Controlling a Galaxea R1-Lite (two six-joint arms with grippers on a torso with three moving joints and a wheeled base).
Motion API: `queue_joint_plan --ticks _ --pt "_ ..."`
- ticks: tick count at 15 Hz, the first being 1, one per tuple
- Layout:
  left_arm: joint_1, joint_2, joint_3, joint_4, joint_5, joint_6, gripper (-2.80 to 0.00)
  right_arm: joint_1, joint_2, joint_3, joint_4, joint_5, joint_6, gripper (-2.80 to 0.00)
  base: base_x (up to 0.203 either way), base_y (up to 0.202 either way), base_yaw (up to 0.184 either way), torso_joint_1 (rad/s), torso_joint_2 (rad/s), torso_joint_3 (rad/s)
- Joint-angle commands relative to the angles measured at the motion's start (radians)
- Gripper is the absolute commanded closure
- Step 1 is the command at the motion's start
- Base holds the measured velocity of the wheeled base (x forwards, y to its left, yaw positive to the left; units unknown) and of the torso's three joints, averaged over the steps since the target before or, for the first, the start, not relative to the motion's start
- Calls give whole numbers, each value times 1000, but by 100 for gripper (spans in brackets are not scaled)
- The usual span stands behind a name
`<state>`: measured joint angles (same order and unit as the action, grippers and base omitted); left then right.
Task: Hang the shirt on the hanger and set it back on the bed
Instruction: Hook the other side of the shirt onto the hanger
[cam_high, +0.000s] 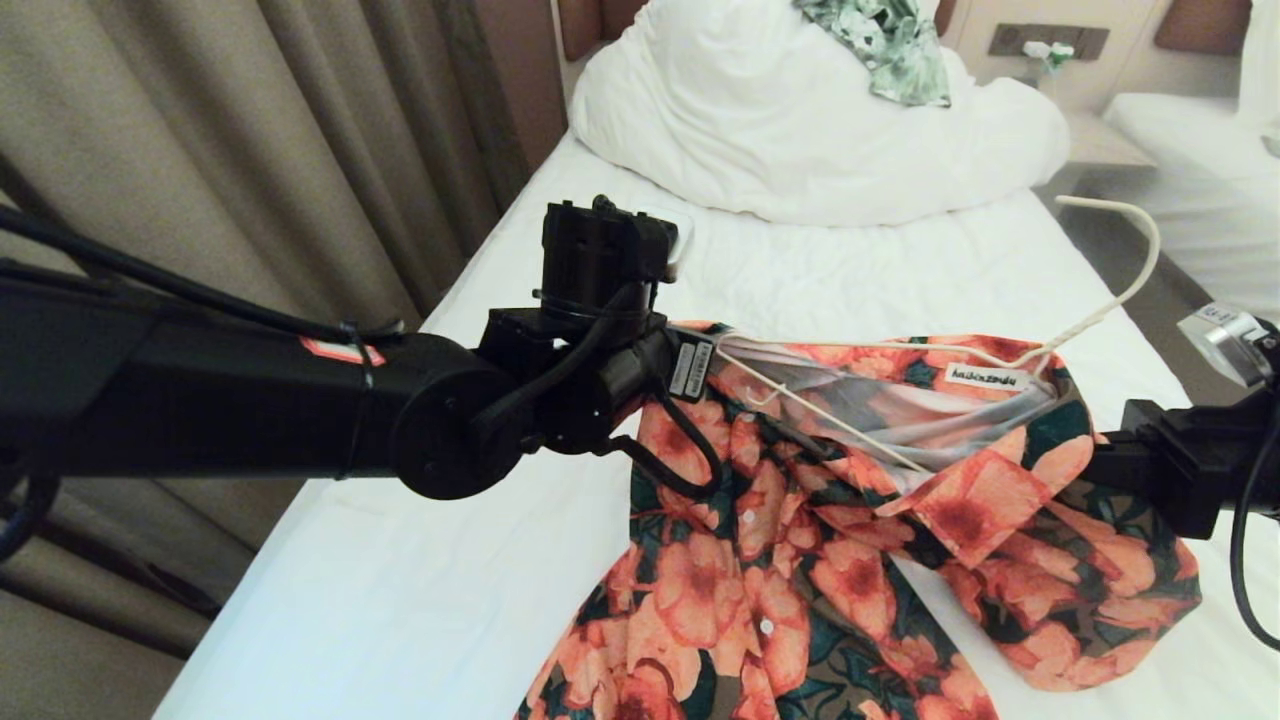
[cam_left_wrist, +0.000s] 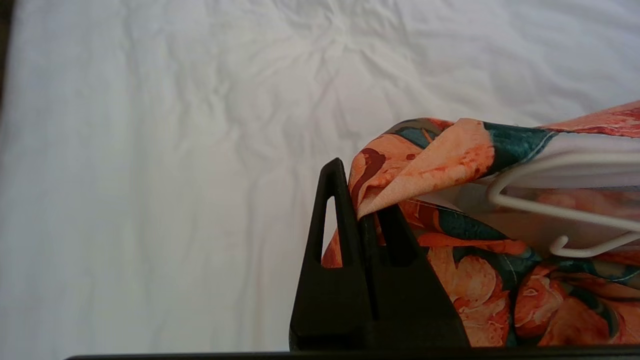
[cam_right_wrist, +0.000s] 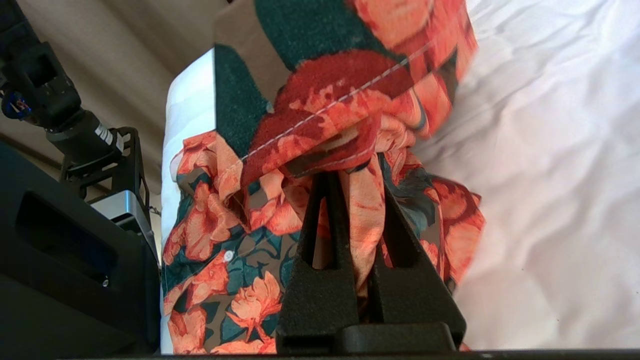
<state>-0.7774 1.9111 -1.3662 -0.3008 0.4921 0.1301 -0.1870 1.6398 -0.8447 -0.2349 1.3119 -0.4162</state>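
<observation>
We saw soft, even indoor light with a warm tint, and the white sheet of the bed (cam_high: 420, 560) was bright but not burned out, showing only faint grey shadows in its wrinkles. In the right wrist view the shirt (cam_right_wrist: 320, 100) close to the lens was blurred at its right edge. The black left arm (cam_high: 200, 400) stayed very dark, with little detail on its surface.
</observation>
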Motion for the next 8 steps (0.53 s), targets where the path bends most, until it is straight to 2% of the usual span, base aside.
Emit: queue_joint_plan --ticks 1,8 --pt "-6 -30 -1 -7 3 14 0 0 11 0 0 1 -3 0 0 0 0 0 0 0" --pt "-39 -84 78 10 2 16 0 -31 11 -27 0 0 -3 0 0 0 0 0 0 0"
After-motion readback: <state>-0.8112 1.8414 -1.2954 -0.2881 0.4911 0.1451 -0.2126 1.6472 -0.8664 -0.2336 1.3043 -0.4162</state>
